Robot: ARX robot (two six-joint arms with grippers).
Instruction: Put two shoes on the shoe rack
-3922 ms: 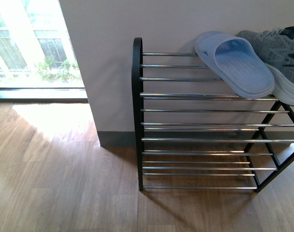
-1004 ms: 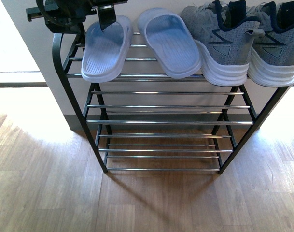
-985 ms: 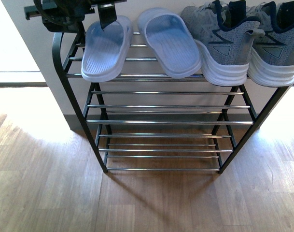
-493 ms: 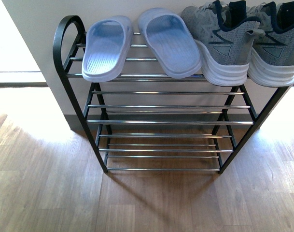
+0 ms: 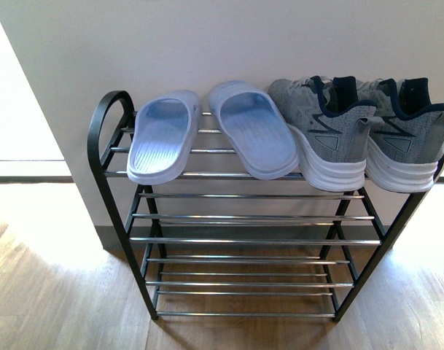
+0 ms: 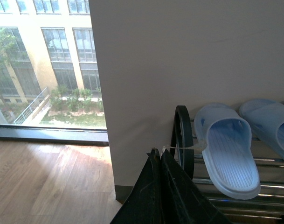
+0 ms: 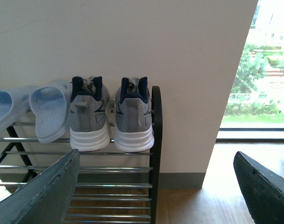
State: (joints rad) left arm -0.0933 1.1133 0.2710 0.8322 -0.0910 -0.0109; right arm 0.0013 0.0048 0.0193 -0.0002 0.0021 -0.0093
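Note:
The shoe rack (image 5: 105,157) stands against the wall, black uprights and chrome rods. On its top shelf lie two pale blue slides (image 5: 162,135) (image 5: 252,127) at the left and two grey sneakers (image 5: 325,131) (image 5: 402,131) at the right, heels toward me. No arm shows in the front view. My left gripper (image 6: 160,156) is shut and empty, held off the rack's left end, short of the nearest slide (image 6: 229,147). My right gripper (image 7: 155,186) stands open and empty, back from the rack's right end (image 7: 156,121), facing the sneakers (image 7: 89,114) (image 7: 134,114).
A pale wall (image 5: 229,44) backs the rack, with a grey skirting board (image 7: 181,179). Wooden floor (image 5: 54,292) spreads in front. Floor-height windows (image 6: 44,60) (image 7: 263,74) flank the wall on both sides. The lower shelves (image 5: 243,239) hold nothing.
The left gripper, over the left slide a second ago, has withdrawn out of the front view. The camera has since tilted up, so the rack sits lower in frame.

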